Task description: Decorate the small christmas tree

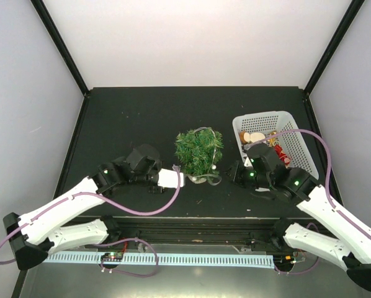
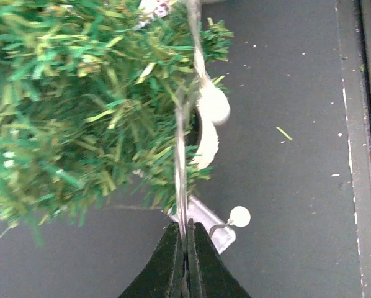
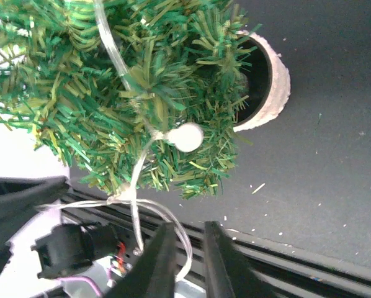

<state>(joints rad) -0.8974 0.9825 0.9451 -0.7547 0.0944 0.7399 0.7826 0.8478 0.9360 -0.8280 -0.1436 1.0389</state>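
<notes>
The small christmas tree (image 1: 199,149) stands mid-table in its cream-white pot (image 3: 275,87). A clear light string with white bead bulbs (image 2: 213,104) is draped over its branches. My left gripper (image 1: 180,179) is at the tree's left foot; in the left wrist view it (image 2: 187,226) is shut on the string (image 2: 180,155), next to a clear plastic box (image 2: 205,225). My right gripper (image 1: 230,174) is at the tree's right foot. In the right wrist view its jaws (image 3: 190,228) stand slightly apart, with a loop of the string (image 3: 184,245) lying in the gap below the tree (image 3: 142,74).
A white slatted basket (image 1: 297,146) holding several ornaments stands right of the tree, just behind the right arm. The black table's front rail (image 3: 309,264) runs close under the right gripper. White walls enclose the back and sides.
</notes>
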